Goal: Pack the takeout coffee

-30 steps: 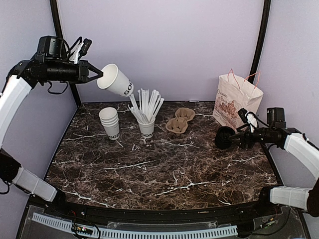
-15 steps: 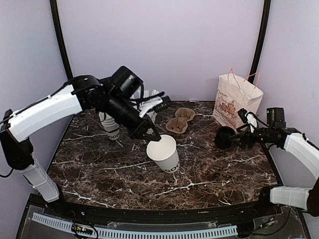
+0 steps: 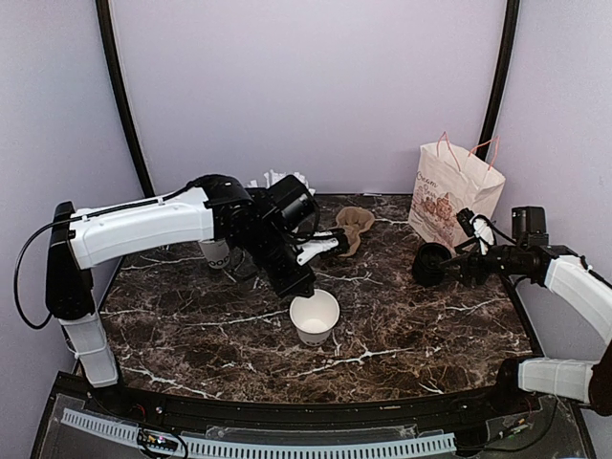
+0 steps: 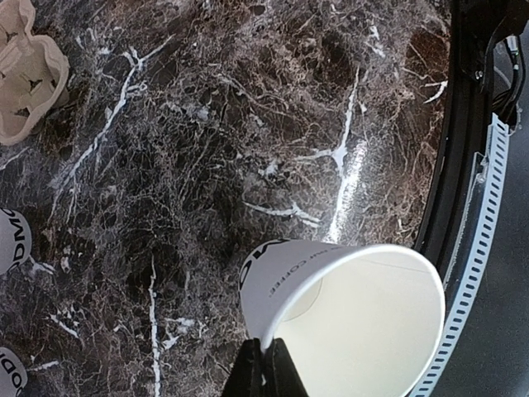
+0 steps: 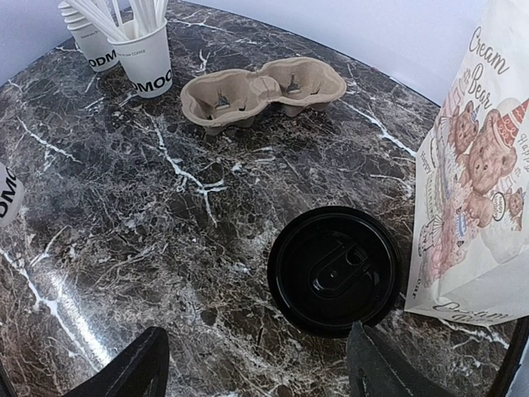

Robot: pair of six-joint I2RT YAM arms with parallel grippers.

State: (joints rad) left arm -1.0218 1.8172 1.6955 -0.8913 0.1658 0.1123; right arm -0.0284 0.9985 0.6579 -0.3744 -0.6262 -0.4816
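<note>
The takeout coffee cup (image 3: 315,316), white paper with dark lettering, is upright and lidless at the middle of the table. My left gripper (image 3: 298,292) is shut on its near rim. In the left wrist view the thin fingers (image 4: 266,356) pinch the rim, with the cup (image 4: 347,314) empty inside. Whether its base rests on the marble I cannot tell. A round black lid (image 5: 335,269) lies flat by the bag. My right gripper (image 5: 258,347) hangs open just short of it, holding nothing. From above, that gripper (image 3: 457,260) sits beside the lid (image 3: 430,263).
A printed paper bag (image 3: 454,191) stands at the back right, close to the lid. A brown two-cup carrier (image 5: 260,93) lies at the back middle. A cup of white straws (image 5: 147,54) and stacked white cups (image 3: 215,253) stand back left, partly behind my left arm.
My left arm has swung the cup from high at the back left down to the middle of the table and turned it upright. The right arm and lid have not moved.
</note>
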